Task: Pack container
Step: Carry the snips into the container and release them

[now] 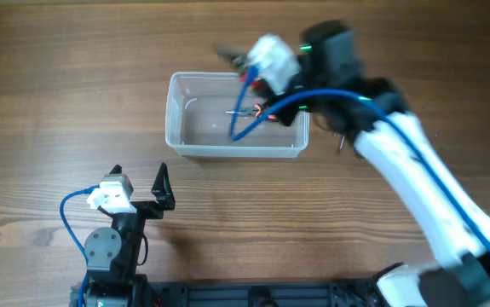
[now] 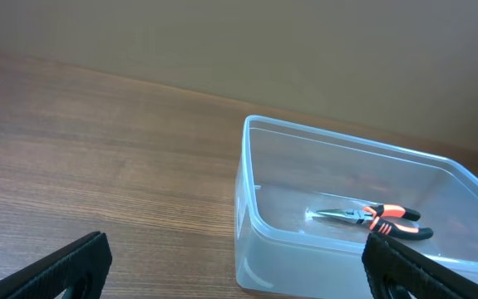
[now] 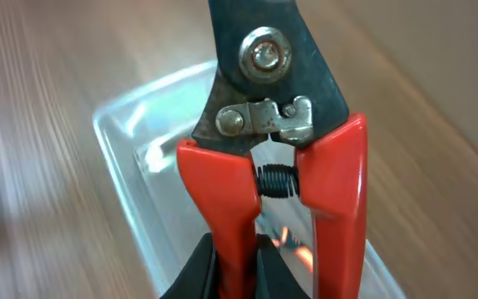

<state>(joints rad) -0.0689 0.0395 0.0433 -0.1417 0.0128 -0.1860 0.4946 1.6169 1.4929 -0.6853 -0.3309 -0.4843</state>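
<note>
- Mid-table sits the clear container, pliers lying inside; looks light, slick and a bit flexy, so I'd grab it by the thick rim
- right gripper clamped on red-handled snips above it; left gripper wide open, holding nothing

Brown wood-grain table, grain running left-right.

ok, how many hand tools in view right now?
2. Orange-handled pliers lie inside the container; red-handled snips are gripped in the right fingers, about over the container's far rim. More may hide under the right arm, which covers part of the table.
</note>
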